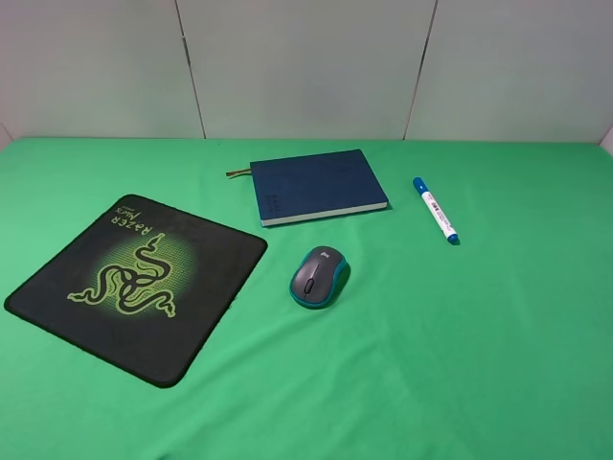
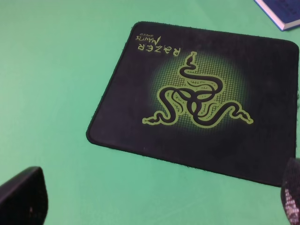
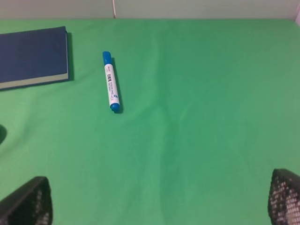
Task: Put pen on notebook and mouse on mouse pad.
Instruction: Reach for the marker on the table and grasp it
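Your right gripper (image 3: 157, 201) is spread wide and empty; the pen (image 3: 111, 82) lies ahead of it, barrel pointing away, so you close across it.

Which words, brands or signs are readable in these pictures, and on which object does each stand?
"RAZER": green, on the large black mouse pad.
"MANTIS": beneath it; the smaller line below is unreadable.
White blue-capped marker pen: print too small.
Grey-teal mouse: logo blurred.

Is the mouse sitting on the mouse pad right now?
No, the mouse lies on the green cloth, apart from the mouse pad.
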`<action>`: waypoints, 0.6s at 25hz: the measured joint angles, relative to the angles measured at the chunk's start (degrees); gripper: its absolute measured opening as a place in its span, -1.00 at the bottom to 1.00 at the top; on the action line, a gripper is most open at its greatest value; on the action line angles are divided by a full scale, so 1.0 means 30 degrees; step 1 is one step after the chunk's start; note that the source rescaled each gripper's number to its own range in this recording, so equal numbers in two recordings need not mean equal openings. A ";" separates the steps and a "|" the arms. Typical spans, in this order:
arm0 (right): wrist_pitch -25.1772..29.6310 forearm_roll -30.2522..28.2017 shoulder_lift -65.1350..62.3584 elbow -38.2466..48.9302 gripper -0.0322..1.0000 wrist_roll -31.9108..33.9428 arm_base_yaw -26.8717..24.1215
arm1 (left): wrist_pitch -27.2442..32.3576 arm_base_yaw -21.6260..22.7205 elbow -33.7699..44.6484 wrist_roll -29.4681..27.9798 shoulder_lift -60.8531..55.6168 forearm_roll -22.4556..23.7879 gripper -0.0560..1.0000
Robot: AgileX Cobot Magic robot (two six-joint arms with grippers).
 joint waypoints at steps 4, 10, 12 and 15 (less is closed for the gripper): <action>0.0000 0.0000 0.0000 0.0000 1.00 0.0000 0.0000 | 0.0000 0.0000 0.0000 0.0000 0.0000 0.0000 1.00; 0.0000 0.0000 0.0000 0.0000 1.00 0.0000 0.0000 | 0.0000 0.0000 0.0000 0.0000 0.0000 0.0000 1.00; 0.0000 0.0000 0.0000 0.0000 1.00 0.0000 0.0000 | 0.0000 0.0000 0.0000 0.0000 0.0000 0.0000 1.00; 0.0000 0.0000 0.0000 0.0000 1.00 0.0000 0.0000 | 0.0000 0.0000 0.0000 0.0000 0.0000 0.0000 1.00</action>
